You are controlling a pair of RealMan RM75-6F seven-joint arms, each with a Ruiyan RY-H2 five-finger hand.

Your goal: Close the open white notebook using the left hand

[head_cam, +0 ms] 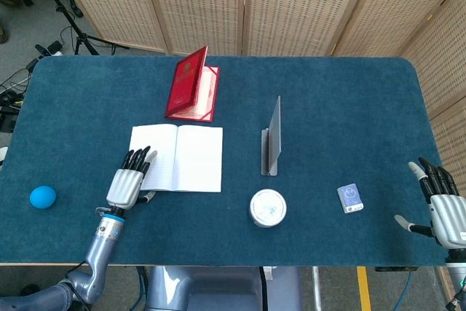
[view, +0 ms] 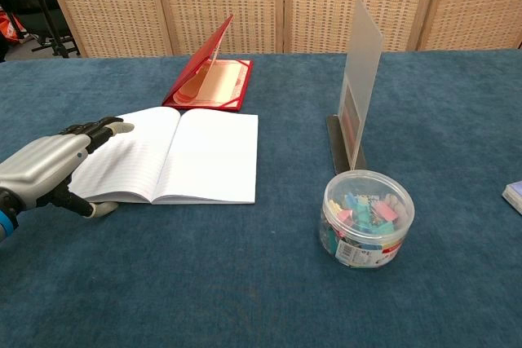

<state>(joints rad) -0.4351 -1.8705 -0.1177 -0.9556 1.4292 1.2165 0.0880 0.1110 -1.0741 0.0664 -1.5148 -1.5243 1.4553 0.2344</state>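
**Left robot hand at the notebook's outer edge, pages still open**

The left robot hand [head_cam: 128, 182] lies at the left edge of the white notebook [head_cam: 177, 168], palm down, its dark fingers [view: 96, 129] stretched forward over the margin of the left page. In the chest view its thumb [view: 91, 208] reaches along the desk beside the notebook's near left corner; whether it is under the cover cannot be told. It holds nothing, and the fingers are extended rather than curled.

The notebook lies flat and open on the blue desk [head_cam: 342, 100], lined pages up, left of centre.

The right robot hand [head_cam: 440, 205] is held above the near right edge of the desk, fingers spread and empty, well apart from everything else.

Behind the notebook a red booklet [head_cam: 192, 95] stands partly open, its cover tilted up. To the notebook's right, an upright clear sign holder [head_cam: 272, 141] stands on its base, and nearer the front edge sits a round clear tub of coloured clips [view: 366, 218]. A small blue-and-white card pack [head_cam: 349, 198] lies further right, and a blue ball [head_cam: 42, 197] sits near the desk's left edge.
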